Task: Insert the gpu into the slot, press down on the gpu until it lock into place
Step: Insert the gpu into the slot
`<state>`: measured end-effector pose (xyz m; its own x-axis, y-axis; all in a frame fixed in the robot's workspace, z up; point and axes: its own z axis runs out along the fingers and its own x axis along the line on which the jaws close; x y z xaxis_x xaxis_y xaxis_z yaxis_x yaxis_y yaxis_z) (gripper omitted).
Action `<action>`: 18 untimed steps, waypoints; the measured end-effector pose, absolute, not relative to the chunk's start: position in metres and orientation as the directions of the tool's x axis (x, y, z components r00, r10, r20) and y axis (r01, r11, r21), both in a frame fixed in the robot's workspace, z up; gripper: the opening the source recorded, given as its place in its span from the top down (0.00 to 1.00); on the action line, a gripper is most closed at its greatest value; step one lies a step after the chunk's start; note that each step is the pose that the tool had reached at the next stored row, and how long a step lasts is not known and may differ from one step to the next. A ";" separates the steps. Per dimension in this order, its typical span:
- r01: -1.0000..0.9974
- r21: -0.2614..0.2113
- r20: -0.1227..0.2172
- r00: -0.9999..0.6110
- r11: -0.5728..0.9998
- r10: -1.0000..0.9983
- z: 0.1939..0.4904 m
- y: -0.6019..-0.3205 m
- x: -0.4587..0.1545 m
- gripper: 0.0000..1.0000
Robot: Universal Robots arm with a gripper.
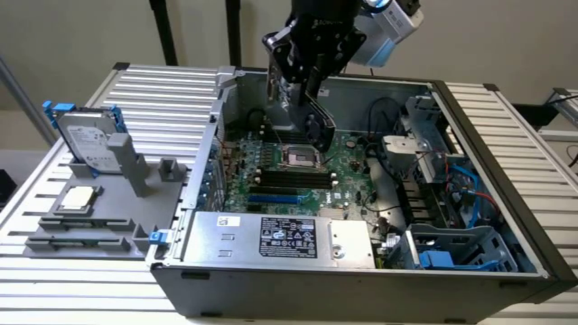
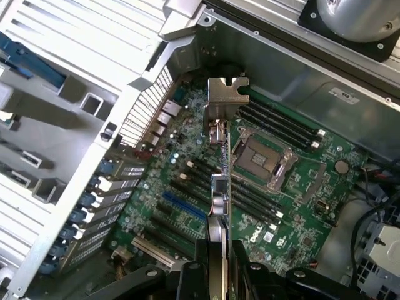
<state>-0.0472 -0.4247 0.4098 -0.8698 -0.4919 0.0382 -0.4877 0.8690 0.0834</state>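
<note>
gpu (image 2: 219, 187) in pincer (image 2: 217, 253), long axis roughly level, above motherboard (image 2: 300, 219)

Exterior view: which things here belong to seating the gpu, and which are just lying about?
Job: gpu, clamped in the gripper above the motherboard; blue slot, empty.
Lying about: hard drive, silver chip on the grey tray; black memory slots; CPU socket; power supply.

The gpu (image 2: 218, 187) is a thin black card with a silver bracket (image 2: 226, 100) at one end. It hangs edge-on above the green motherboard (image 1: 348, 176), not seated. The slot (image 1: 273, 200), a long bright-blue strip, lies empty.
</note>
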 end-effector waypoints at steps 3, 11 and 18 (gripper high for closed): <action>-0.533 0.085 0.037 -0.843 0.842 -0.537 0.410 -0.425 -0.047 0.74; -0.645 0.089 0.034 -0.760 0.759 -0.649 0.410 -0.425 -0.047 0.74; -0.732 0.092 0.031 -0.675 0.675 -0.737 0.410 -0.425 -0.047 0.74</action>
